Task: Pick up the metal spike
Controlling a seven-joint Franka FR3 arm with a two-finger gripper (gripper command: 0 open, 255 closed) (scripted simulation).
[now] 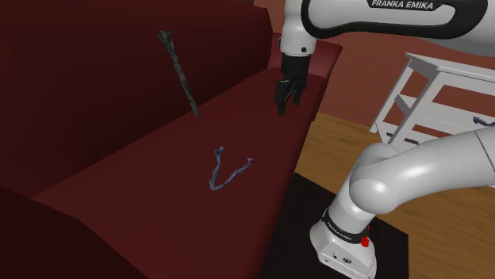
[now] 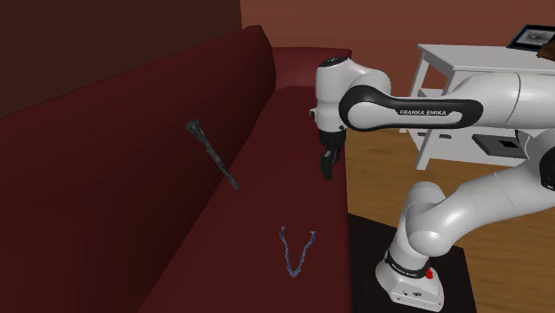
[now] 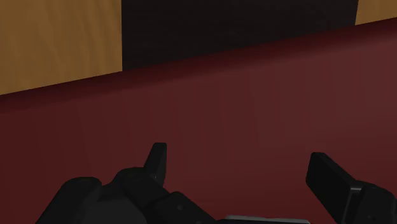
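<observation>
Shoulder view shows the dark spike (image 1: 180,75) leaning head-up against the sofa (image 1: 143,178) backrest, well off toward that view's left of the jaws, which hang apart and empty over the seat

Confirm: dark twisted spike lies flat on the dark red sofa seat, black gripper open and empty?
Not flat: the dark twisted spike leans against the backrest of the dark red sofa, per shoulder view. The black gripper is open, empty.

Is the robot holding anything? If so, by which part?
Nothing. The tool is open above the sofa, and the spike leans against its back, untouched.
</observation>
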